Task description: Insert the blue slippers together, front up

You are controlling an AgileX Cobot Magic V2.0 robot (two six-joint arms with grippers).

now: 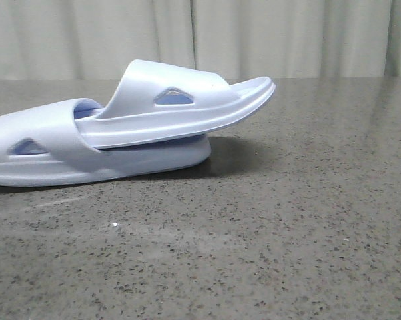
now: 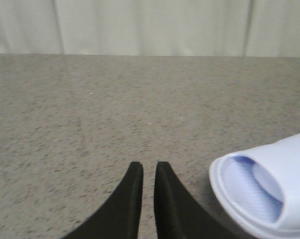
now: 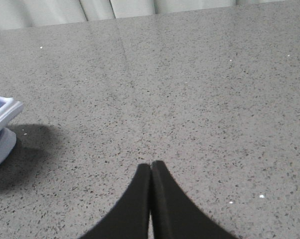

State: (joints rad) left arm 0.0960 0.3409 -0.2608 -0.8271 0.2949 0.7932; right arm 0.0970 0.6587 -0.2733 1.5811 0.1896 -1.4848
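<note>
Two pale blue moulded foam slippers [image 1: 120, 130] lie nested at the frame's left on the speckled grey stone surface [image 1: 267, 233] — one tucked through the other's strap, so insertion looks finished. Left pincer [image 2: 148, 172] barely parted, right pincer [image 3: 150, 172] pressed together — both empty; next, probably just retreat.

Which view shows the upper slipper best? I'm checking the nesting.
The front view: the upper slipper shows whole, pushed under the lower slipper's strap. The right wrist view catches only one tip; the left wrist view shows one slipper's end, unclear which.
</note>
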